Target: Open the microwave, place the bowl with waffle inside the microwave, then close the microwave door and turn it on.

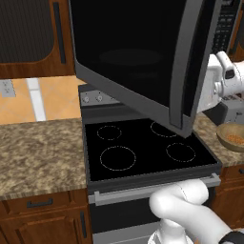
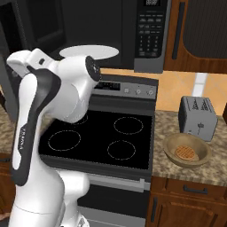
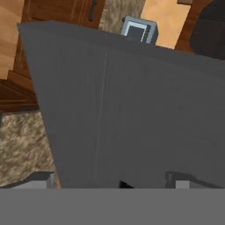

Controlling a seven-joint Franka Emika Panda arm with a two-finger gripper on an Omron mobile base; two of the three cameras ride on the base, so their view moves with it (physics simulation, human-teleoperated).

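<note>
Left base view: the microwave door [image 1: 138, 57] stands swung well out over the stove [image 1: 147, 147], black glass facing the camera, its long gray handle [image 1: 183, 71] on the right edge. The arm's wrist sits just behind that edge. One bowl [image 1: 232, 137] rests on the counter [image 1: 38, 152] right of the stove, orange-brown waffle [image 1: 234, 138] inside. Four burner rings counted.

Right base view: the microwave [image 2: 133, 31] cavity is open, one white turntable plate [image 2: 91, 52] visible within, keypad panel [image 2: 150, 31] to its right. The arm's upper links reach up toward the cavity mouth; the fingers are hidden behind the arm. One bowl, one waffle, on the counter just in front of one gray toaster [image 2: 198, 116]. Bowl untouched.

Hand view: a broad gray slab, probably the door's inner face or edge, close ahead. Two finger tips [image 3: 41, 179] rise at the bottom, set far apart with nothing between them, so the pincer reads as wide and empty.

Judgement: opening step is in hand, about done. Next move calls for backing clear of the door, swinging right and down to the bowl, gripping its rim without tipping the waffle
</note>
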